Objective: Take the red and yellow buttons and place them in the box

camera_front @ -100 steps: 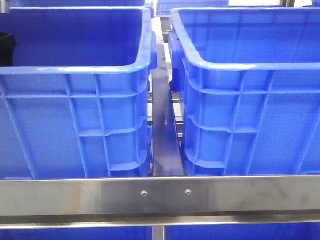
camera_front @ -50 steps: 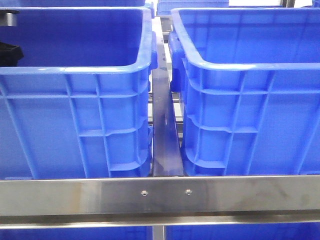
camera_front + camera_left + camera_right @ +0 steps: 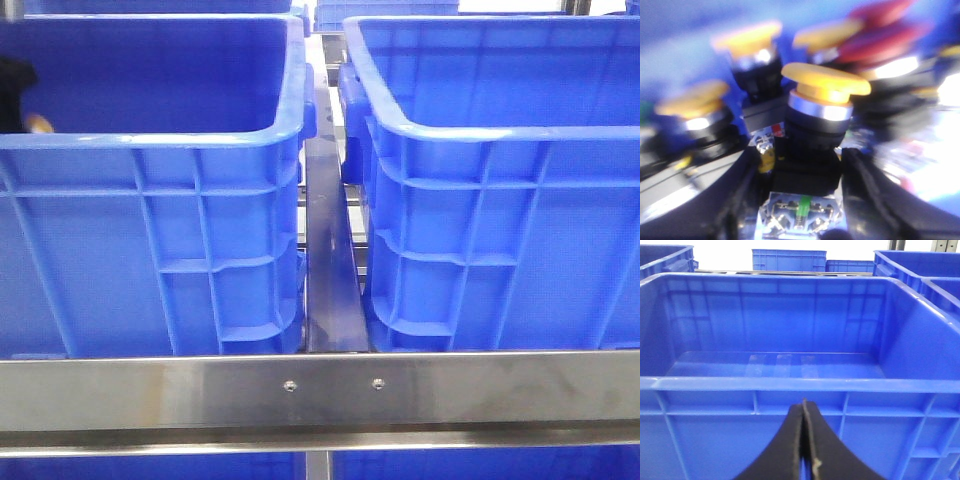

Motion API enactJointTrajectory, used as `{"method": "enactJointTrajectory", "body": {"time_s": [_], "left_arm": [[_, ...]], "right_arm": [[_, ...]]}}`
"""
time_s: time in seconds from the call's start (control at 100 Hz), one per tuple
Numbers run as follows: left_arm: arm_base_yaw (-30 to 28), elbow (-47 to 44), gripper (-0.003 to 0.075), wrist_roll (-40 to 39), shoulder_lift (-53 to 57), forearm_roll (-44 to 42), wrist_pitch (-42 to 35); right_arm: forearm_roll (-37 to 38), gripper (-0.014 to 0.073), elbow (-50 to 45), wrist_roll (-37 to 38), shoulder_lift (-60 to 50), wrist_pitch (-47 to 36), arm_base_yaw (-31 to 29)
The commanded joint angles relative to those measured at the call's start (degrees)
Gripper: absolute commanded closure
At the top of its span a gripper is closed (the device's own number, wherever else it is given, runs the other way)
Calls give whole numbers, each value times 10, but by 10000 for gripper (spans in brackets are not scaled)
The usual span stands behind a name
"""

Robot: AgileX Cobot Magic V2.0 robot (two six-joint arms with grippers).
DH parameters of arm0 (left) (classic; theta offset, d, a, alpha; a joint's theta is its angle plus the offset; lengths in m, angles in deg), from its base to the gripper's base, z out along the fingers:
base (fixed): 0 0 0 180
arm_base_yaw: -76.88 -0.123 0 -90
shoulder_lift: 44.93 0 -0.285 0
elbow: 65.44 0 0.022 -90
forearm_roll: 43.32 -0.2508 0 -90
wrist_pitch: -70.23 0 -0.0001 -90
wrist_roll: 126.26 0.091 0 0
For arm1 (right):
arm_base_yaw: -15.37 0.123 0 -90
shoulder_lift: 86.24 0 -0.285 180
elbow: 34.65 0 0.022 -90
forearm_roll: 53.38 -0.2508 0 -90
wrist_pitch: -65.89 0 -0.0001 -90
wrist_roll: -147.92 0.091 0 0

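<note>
In the left wrist view a yellow button with a mushroom cap, a chrome ring and a black body sits between my left gripper's fingers, which are shut on its body. It looks sharper than the blurred pile behind it, where other yellow buttons and red buttons lie. The front view shows that gripper only as a dark shape at the far left inside the left blue crate, with an orange-yellow spot beside it. My right gripper is shut on nothing, before the bare blue box.
The right blue crate stands beside the left one, with a steel rail in the gap between them. A steel bar crosses in front of both. More blue crates stand behind.
The dark shape of the left gripper at the left edge of the crate has shifted, and an orange-yellow spot now shows beside it. The crates have not moved.
</note>
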Motion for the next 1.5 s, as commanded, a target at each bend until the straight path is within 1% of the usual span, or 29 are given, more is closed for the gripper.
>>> {"method": "enactJointTrajectory", "body": {"time_s": [0.0,0.14,0.24,0.38,0.71,0.97,1.18,1.37,1.49], "left_arm": [[3,18,654,36,62,41,-9],[3,18,654,97,104,106,5],[5,18,654,159,123,152,45],[41,18,654,222,131,197,95],[181,18,658,248,131,231,129],[254,18,658,248,131,243,129],[282,18,658,248,131,281,129],[281,18,658,248,131,285,129],[281,18,658,248,131,285,128]], "right_arm": [[7,656,10,-1,-13,-42,-4],[7,656,10,-1,-13,-42,-4],[7,656,10,-1,-13,-42,-4],[7,656,10,-1,-13,-42,-4],[7,656,10,-1,-13,-43,-4],[7,656,10,-1,-13,-43,-4],[7,656,10,-1,-13,-49,-4],[7,656,10,-1,-13,-64,-4],[7,656,25,-1,-13,-54,-4]]}}
